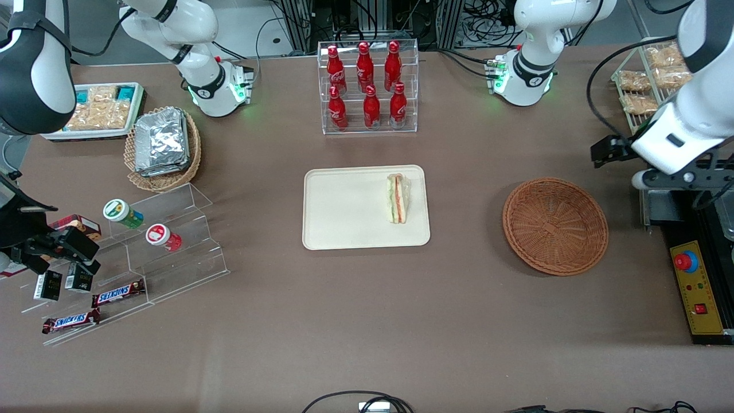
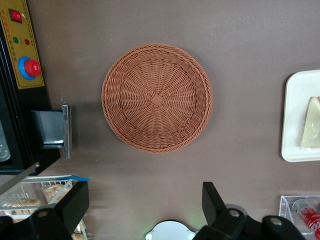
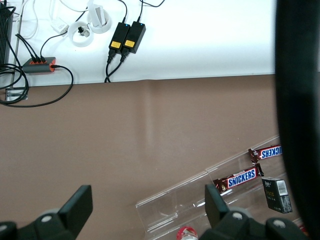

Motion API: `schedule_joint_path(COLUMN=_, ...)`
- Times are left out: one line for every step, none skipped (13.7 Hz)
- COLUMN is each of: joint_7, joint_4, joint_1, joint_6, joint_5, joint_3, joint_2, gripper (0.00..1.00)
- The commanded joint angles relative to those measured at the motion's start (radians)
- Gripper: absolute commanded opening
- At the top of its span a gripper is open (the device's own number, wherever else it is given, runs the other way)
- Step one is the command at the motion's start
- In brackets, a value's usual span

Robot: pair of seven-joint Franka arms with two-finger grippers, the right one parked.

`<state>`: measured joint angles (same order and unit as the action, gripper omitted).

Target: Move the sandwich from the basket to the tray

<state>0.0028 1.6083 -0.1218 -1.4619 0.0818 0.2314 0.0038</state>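
Lying on the one cream-beige tray [image 1: 344,206], a flat rounded-corner rectangle with a low rim, is a single sandwich [image 1: 398,199]: a wrapped wedge of white bread showing green and pink filling along its edge, set at the tray's end nearest the working arm. The one reddish-brown basket [image 1: 555,225], round, shallow and tightly woven in a spoke pattern, sits on the brown table with nothing in it, well apart from the tray and toward the working arm's end. The left arm's gripper [image 2: 145,210] hangs high above the table, close beside the basket, its two black fingers [image 2: 75,202] spread wide and holding nothing. Farther from the front camera than the tray stands a clear plastic rack [image 1: 369,87] with six red bottles [image 1: 371,108] in two rows of three. Toward the parked arm's end, a smaller paler wicker basket [image 1: 163,150] carries a stack of crinkled silver foil packets; how many I can't make out. Nearer the camera, a clear stepped stand [image 1: 166,246] bears two round-lidded tubs [image 1: 122,213], with two Snickers bars [image 1: 117,293] on its lowest steps.
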Motion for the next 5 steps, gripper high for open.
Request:
schedule_joint_path(joint_7=0.087, joint_4=0.009, joint_1=0.001, joint_6=0.008, joint_5=-0.016, joint_3=-0.02, joint_2=-0.024, gripper=1.0)
schedule_joint_path(joint_7=0.12, joint_4=0.007, joint_1=0.002, joint_6=0.006, joint_5=-0.019, joint_3=-0.033, joint_2=-0.034, gripper=1.0)
schedule_joint_path(joint_7=0.126, joint_4=0.008, joint_1=0.002, joint_6=0.008, joint_5=-0.023, joint_3=-0.035, joint_2=-0.041, gripper=1.0)
schedule_joint_path(joint_7=0.126, joint_4=0.008, joint_1=0.004, joint_6=0.008, joint_5=-0.024, joint_3=-0.035, joint_2=-0.041, gripper=1.0)
schedule_joint_path(joint_7=0.126, joint_4=0.008, joint_1=0.004, joint_6=0.008, joint_5=-0.028, joint_3=-0.035, joint_2=-0.039, gripper=1.0)
